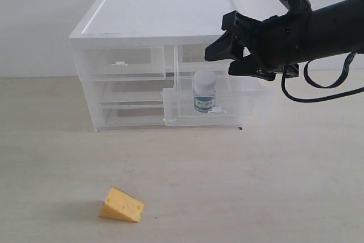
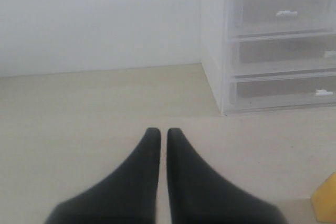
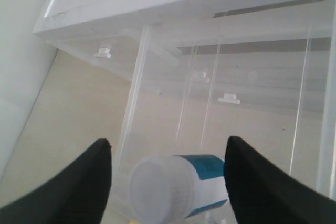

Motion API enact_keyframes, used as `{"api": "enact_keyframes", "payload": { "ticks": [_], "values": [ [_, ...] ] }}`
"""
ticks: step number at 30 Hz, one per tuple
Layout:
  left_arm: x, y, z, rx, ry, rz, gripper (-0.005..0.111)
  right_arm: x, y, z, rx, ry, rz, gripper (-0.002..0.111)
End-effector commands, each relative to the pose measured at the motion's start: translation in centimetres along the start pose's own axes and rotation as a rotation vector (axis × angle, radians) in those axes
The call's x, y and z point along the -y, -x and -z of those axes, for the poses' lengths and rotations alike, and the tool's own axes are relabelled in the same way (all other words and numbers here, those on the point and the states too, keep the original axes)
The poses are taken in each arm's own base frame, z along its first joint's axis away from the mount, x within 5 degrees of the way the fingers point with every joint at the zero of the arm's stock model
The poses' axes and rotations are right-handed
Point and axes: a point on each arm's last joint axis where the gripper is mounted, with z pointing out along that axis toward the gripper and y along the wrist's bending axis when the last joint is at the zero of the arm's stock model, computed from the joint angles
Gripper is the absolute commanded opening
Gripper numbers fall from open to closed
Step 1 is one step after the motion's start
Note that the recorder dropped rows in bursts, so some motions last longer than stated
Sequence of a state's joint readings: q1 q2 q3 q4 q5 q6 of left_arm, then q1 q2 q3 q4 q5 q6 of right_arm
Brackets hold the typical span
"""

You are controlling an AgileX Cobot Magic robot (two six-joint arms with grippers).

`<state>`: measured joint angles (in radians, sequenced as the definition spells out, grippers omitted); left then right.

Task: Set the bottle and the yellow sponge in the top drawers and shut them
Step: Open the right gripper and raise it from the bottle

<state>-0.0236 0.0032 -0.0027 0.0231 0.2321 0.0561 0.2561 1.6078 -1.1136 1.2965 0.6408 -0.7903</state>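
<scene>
A: Right gripper (image 1: pixel 219 65) state?
B: Jaws spread wide, nothing held. It hangs over the pulled-out right top drawer (image 1: pixel 250 106) of the translucent plastic cabinet with the white top (image 1: pixel 159 18).
A: Wrist camera agrees?
B: Yes. The right gripper (image 3: pixel 168 141) shows both fingers far apart, with the bottle (image 3: pixel 173 184) in the space between them, cap end toward the lens.
A: Where exactly is the bottle?
B: The small white plastic bottle with round white cap and blue-teal label (image 1: pixel 204 92) stands upright inside that open drawer. It is at about 7 o'clock from the gripper and apart from it.
A: Other top drawer?
B: The left top drawer (image 1: pixel 122 64) is pushed in flush, small white handle tab on its front, and it looks empty.
A: Sponge?
B: The orange-yellow cheese-wedge sponge with shallow holes (image 1: pixel 121 204) lies on the pale desk (image 1: pixel 273 186). It is at 7 o'clock from the cabinet, well apart from it, and nothing touches it.
A: Left gripper?
B: Seen only from its own wrist camera. The left gripper (image 2: pixel 158 132) is closed, tips nearly together, empty, over bare desk. A corner of the sponge (image 2: pixel 326 200) shows at the frame edge, and the cabinet (image 2: pixel 273 40) front faces the camera.
</scene>
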Motion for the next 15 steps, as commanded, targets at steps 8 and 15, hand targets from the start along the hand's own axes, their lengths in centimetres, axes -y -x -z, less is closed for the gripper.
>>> {"api": "enact_keyframes", "payload": {
  "ticks": [8,15],
  "values": [
    [0.0,0.0,0.0,0.007,0.003,0.004,0.004,-3.3,0.5,3.1,0.034,0.09,0.331,0.001],
    [0.0,0.0,0.0,0.007,0.003,0.004,0.004,-7.5,-2.2,1.0,-0.097,0.003,0.62,0.0]
  ]
}}
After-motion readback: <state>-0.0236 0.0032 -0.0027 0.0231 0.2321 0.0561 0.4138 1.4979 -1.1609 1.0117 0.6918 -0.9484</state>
